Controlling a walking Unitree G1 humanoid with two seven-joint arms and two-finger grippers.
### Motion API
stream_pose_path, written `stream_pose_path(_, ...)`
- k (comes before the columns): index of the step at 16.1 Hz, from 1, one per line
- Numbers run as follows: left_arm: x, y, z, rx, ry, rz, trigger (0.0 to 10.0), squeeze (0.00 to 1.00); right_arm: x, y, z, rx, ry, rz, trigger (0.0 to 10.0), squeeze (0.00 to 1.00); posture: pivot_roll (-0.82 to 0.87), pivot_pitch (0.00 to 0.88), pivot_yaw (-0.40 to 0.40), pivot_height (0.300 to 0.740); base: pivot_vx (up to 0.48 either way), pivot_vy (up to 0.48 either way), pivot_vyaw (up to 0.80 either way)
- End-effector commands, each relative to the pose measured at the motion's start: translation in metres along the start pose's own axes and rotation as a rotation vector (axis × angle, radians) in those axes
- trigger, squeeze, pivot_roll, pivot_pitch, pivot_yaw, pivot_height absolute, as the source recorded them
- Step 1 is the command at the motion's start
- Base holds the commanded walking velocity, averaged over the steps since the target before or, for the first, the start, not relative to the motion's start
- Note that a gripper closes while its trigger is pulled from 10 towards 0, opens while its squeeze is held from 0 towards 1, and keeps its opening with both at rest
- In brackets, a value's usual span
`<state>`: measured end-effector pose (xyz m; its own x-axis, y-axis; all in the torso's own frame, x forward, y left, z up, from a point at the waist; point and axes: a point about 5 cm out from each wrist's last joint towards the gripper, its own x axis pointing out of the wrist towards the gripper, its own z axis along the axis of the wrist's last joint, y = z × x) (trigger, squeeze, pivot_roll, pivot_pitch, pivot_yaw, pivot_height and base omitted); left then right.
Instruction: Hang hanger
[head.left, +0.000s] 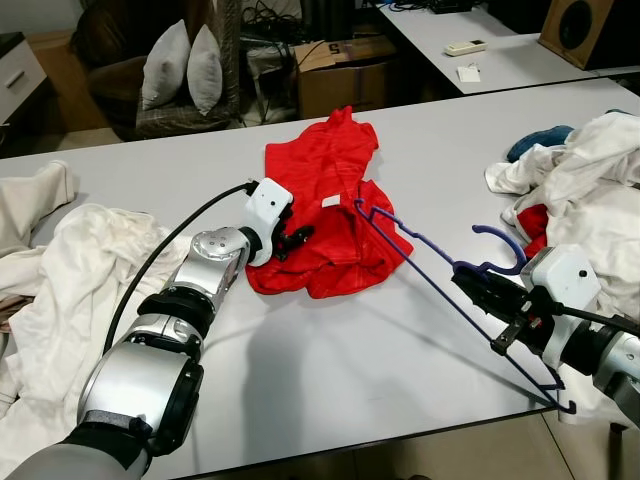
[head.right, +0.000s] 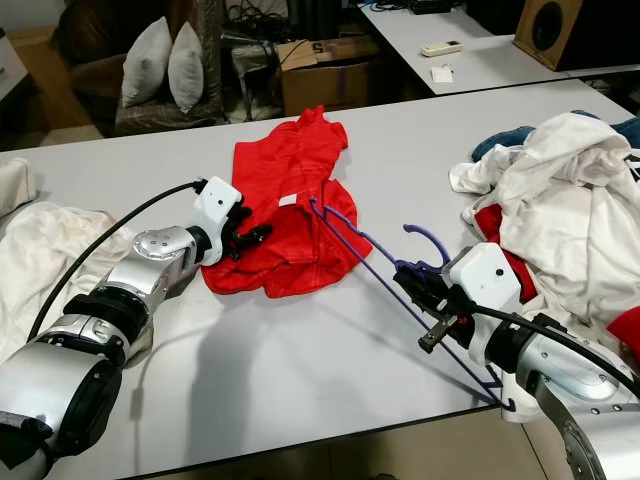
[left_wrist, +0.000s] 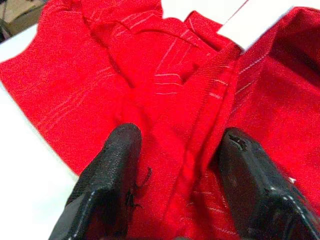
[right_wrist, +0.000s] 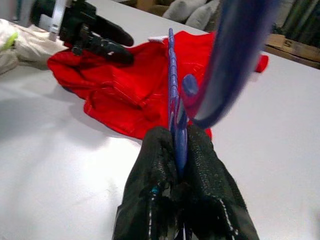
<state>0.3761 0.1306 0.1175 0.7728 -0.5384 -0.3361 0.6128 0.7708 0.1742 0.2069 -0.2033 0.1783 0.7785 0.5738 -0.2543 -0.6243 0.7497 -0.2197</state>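
A red shirt (head.left: 320, 200) lies crumpled on the white table (head.left: 350, 340), with its white neck label (head.left: 328, 201) showing. My left gripper (head.left: 295, 240) rests on the shirt's left side, open, its two fingers straddling a raised fold of red cloth (left_wrist: 185, 130). My right gripper (head.left: 480, 290) is shut on a purple hanger (right_wrist: 172, 75) just below its hook (head.left: 521, 250). The hanger slants across the table. Its far end touches the shirt near the collar, and its near end juts past the table's front edge.
White garments (head.left: 60, 260) are heaped at the table's left end. A pile of white, red and blue clothes (head.left: 590, 180) sits at the right end. Behind the table stand a cardboard box (head.left: 340, 70), two pillows (head.left: 185, 65) and a second table with a remote (head.left: 465, 46).
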Motion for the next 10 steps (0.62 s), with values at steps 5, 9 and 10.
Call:
stream_pose_path(5,0.002,0.000,0.004,-0.016,-0.030,-0.015,1.3,0.00,-0.003,0.002,0.005,-0.012,-0.013,0.029,10.0,0.00,-0.09,0.000,0.110,0.740,0.000,0.000,0.00)
stream_pose_path(9,0.005,-0.016,-0.009,0.068,0.061,-0.121,0.8,0.00,-0.004,0.003,0.005,-0.009,-0.009,0.035,10.0,0.00,-0.09,0.000,0.113,0.740,0.000,0.000,0.00)
stream_pose_path(10,0.005,-0.014,-0.009,0.075,0.068,-0.093,0.0,0.00,-0.004,0.003,0.005,-0.008,-0.008,0.036,10.0,0.00,-0.09,0.000,0.115,0.740,0.000,0.000,0.00)
